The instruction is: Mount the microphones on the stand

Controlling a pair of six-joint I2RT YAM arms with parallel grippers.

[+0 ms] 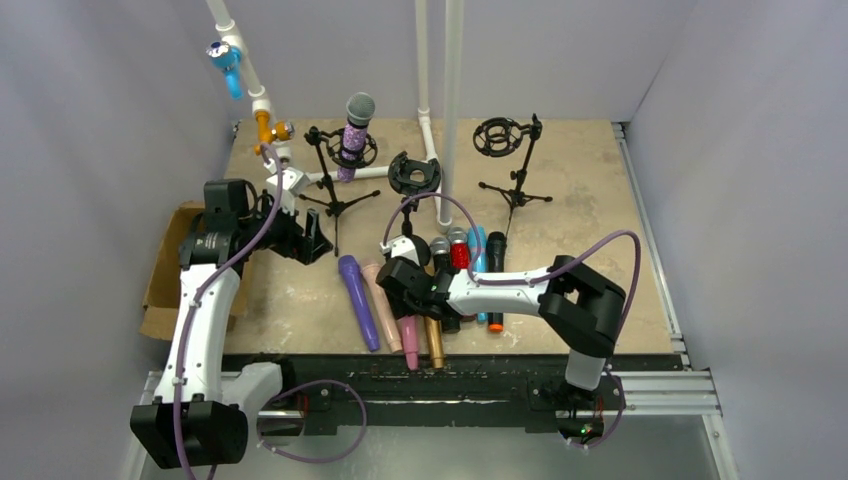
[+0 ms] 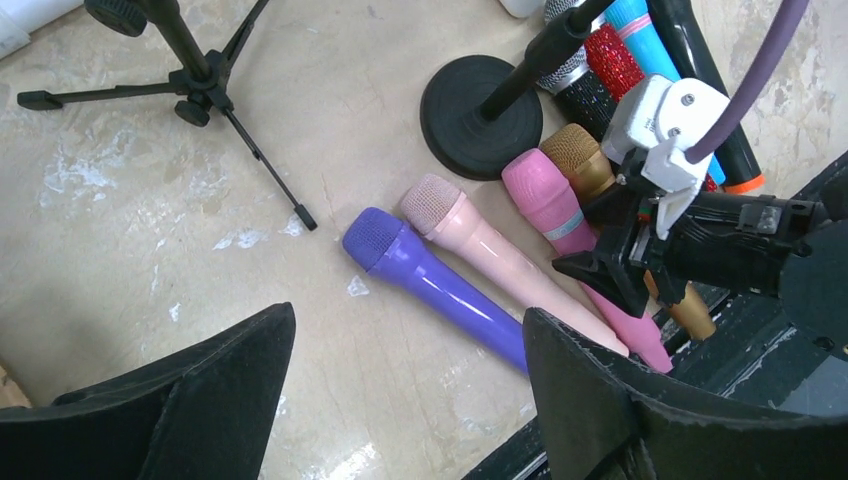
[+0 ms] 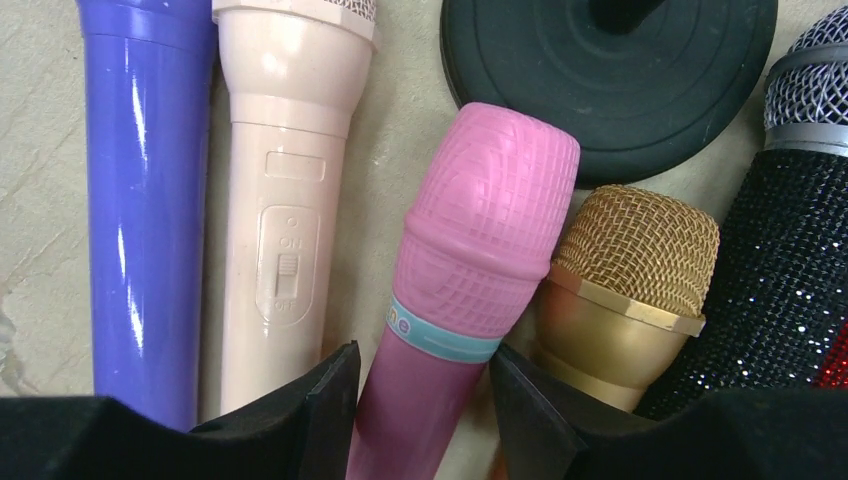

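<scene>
Right gripper (image 3: 425, 375) has its 2 fingers either side of the pink microphone (image 3: 490, 210), can't tell if it's actually squeezing. Left gripper (image 2: 410, 325) jaws wide apart, empty.

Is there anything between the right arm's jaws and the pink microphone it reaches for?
Nothing visible. The right jaws straddle the pink microphone, one on each side of its body. The peach microphone and the gold microphone lie close on either side.
</scene>
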